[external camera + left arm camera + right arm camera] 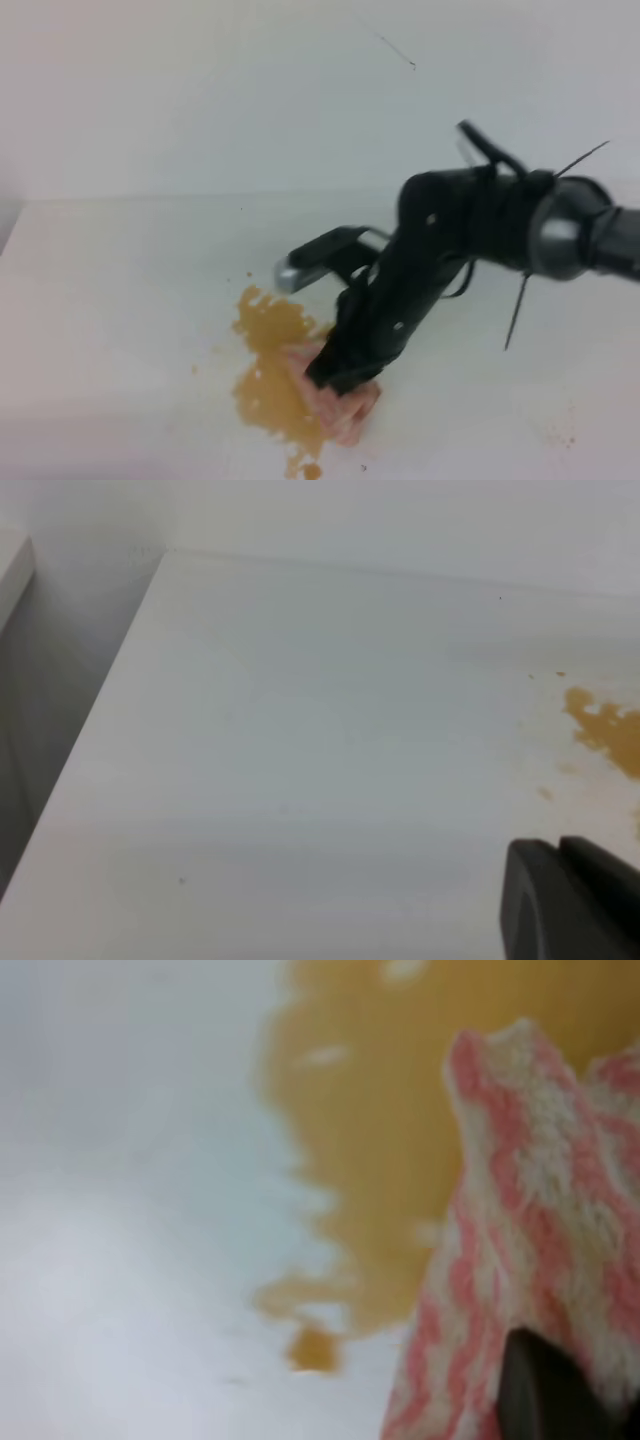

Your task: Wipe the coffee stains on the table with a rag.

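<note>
Nearest me, the rag point(340, 405) lies bunched on the near right part of the coffee stains point(268, 370), pinched under my right gripper point(345, 375) so its cloth bears down on the liquid. Stain remains to the left and farther back; bare table point(120, 290) stretches left and far, with open room for strokes. My left gripper point(570, 900) shows only an edge; I cannot tell its state.

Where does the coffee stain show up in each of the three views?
Exterior high: coffee stains at lower centre, left of the rag.
Left wrist: at the right edge, cut off.
Right wrist: upper centre, left of the rag.
Shared landmark: the white table.
</note>
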Controlling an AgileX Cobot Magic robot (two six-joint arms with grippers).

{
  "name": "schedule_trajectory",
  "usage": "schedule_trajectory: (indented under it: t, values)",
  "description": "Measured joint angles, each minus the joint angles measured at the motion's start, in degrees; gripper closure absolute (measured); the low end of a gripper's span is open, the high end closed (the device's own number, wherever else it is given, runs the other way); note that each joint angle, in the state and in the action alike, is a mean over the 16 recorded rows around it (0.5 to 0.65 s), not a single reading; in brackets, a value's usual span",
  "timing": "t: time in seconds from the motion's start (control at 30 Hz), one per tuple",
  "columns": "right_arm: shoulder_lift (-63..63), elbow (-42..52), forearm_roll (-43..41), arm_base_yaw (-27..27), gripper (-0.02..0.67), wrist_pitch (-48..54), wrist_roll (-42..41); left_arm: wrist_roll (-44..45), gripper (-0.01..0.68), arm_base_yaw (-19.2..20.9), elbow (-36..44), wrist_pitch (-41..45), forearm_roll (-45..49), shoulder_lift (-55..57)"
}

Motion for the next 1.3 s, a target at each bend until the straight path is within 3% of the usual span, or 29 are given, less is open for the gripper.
schedule_trajectory:
  t: [0.27,0.5,0.9,1.1,1.3]
  values:
    - [2.6,-0.4,0.2,7.2,0.649,0.8,-0.4,0.0,0.675,0.0,0.0,0.0,0.0,0.0]
    - [5.3,-0.6,-4.3,8.2,0.649,0.7,3.1,0.0,0.675,0.0,0.0,0.0,0.0,0.0]
    - [6.4,-0.9,-10.2,0.9,0.645,0.0,7.5,0.0,0.675,0.0,0.0,0.0,0.0,0.0]
    - [6.6,-0.8,-5.8,-4.3,0.638,-1.4,5.9,0.0,0.675,0.0,0.0,0.0,0.0,0.0]
    - [6.9,-0.6,4.1,-6.3,0.630,-3.9,1.0,0.0,0.675,0.0,0.0,0.0,0.0,0.0]
